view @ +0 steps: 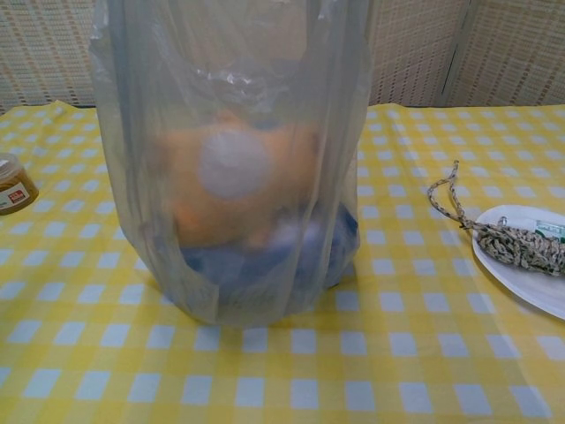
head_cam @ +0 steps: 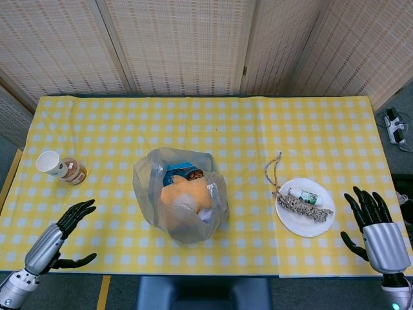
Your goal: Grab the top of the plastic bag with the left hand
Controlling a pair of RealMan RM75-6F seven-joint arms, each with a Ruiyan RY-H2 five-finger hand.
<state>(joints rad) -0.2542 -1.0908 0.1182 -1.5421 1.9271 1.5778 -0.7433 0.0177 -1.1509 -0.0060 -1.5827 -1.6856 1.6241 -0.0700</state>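
A translucent grey plastic bag [head_cam: 181,201] stands upright near the table's front middle, its top open, with orange, white and blue items inside. In the chest view the plastic bag [view: 231,159] fills the frame's centre and its top runs out of the picture. My left hand [head_cam: 61,236] hovers at the front left corner, fingers spread and empty, well left of the bag. At the front right edge my right hand [head_cam: 373,227] is held palm-down with fingers apart, holding nothing. Neither hand shows in the chest view.
A paper cup [head_cam: 50,163] and a brown jar [head_cam: 74,173] lie at the left edge. A white plate [head_cam: 305,208] with a coil of rope [head_cam: 298,204] and a small tube sits right of the bag. Yellow checked cloth [head_cam: 258,129] covers the table.
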